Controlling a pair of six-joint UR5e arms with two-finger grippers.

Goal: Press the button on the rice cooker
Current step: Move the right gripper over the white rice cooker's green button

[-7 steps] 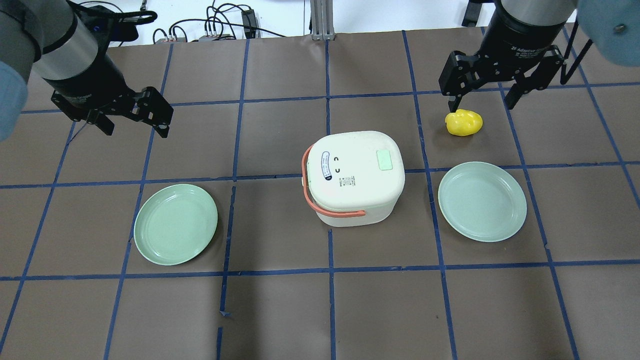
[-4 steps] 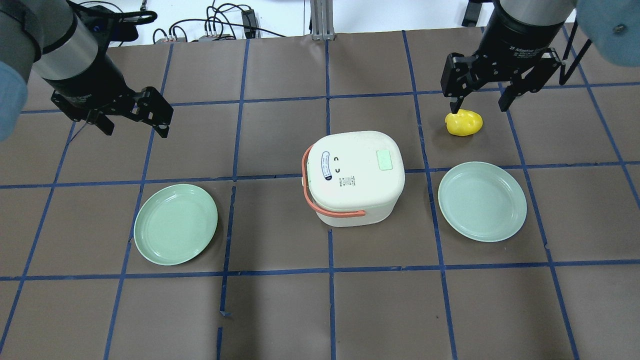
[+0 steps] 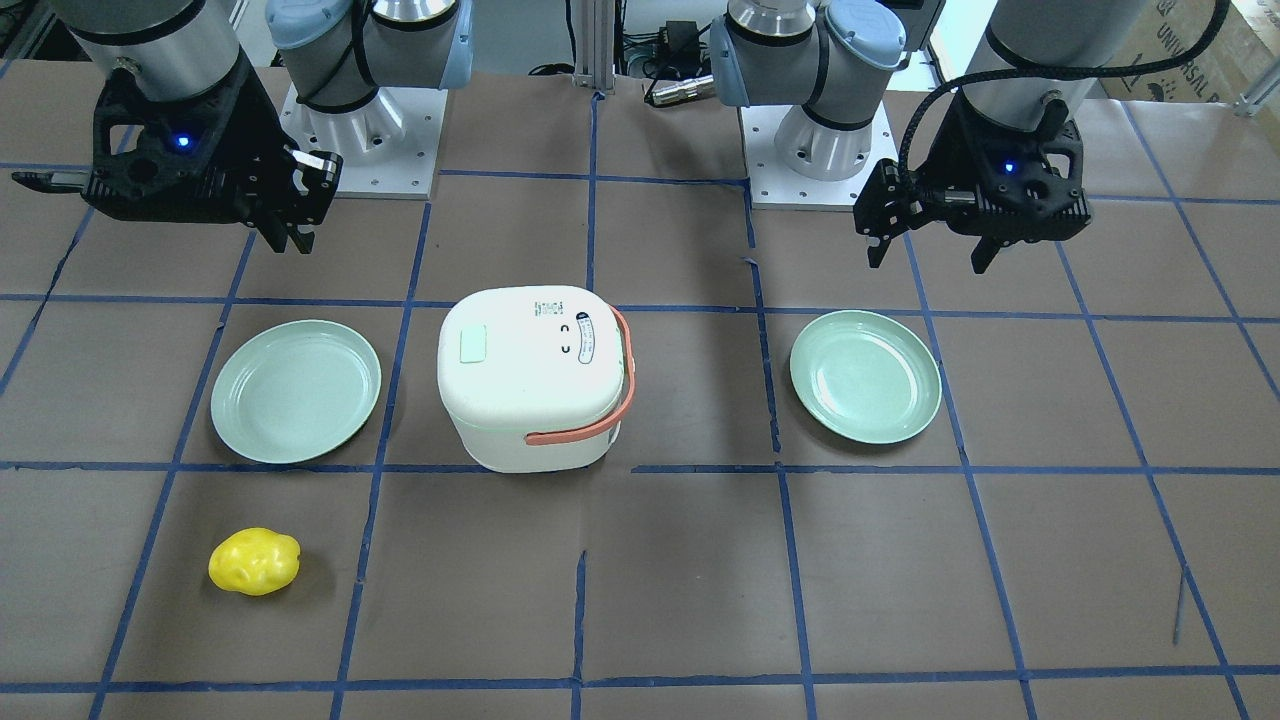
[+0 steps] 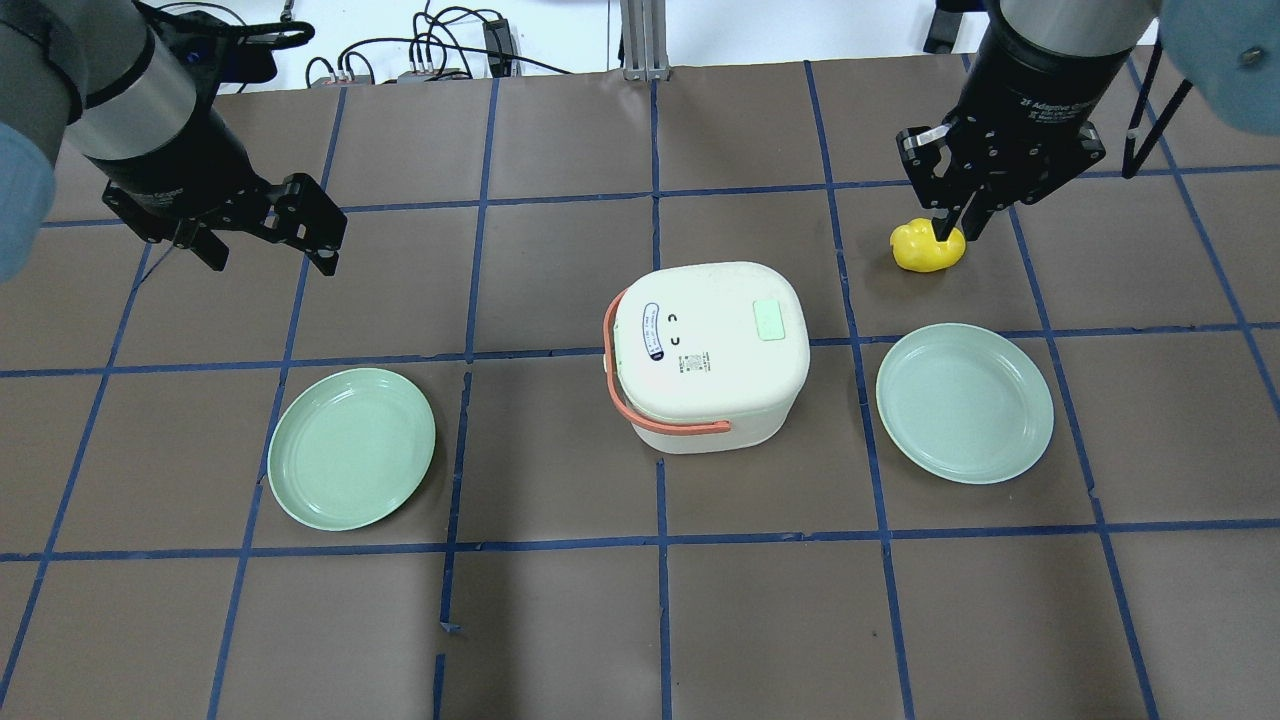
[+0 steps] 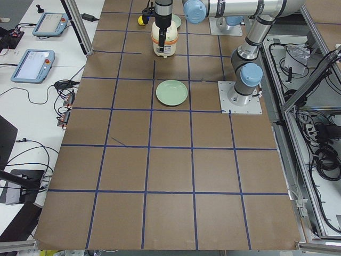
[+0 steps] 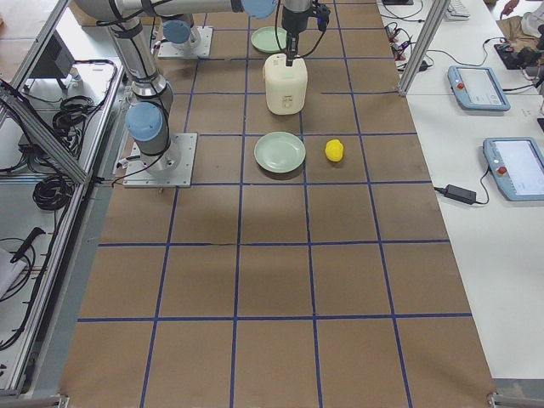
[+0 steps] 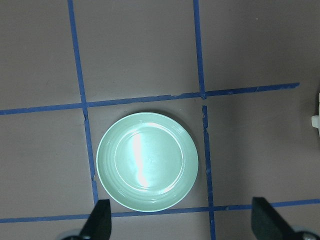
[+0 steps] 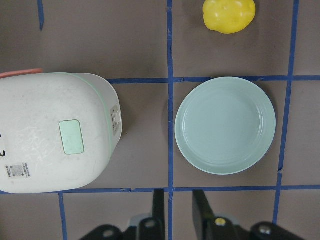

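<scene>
The white rice cooker [image 4: 710, 350] with an orange handle stands mid-table. Its pale green button [image 4: 769, 320] sits on the lid, on the side toward my right arm. It also shows in the front view [image 3: 472, 343] and the right wrist view [image 8: 70, 136]. My right gripper [image 4: 955, 232] is shut with only a narrow gap and holds nothing. It hangs high above the table, to the right of the cooker, and shows in the right wrist view [image 8: 179, 205]. My left gripper [image 4: 270, 255] is open and empty, far left of the cooker.
A green plate [image 4: 351, 448] lies left of the cooker and another green plate [image 4: 964, 402] lies right of it. A yellow lumpy object [image 3: 254, 561] lies on the table beyond the right plate. Blue tape lines grid the brown table.
My right gripper's fingers have closed from wide open to nearly together, and the hand has shifted slightly. The left arm, cooker and plates have not moved.
</scene>
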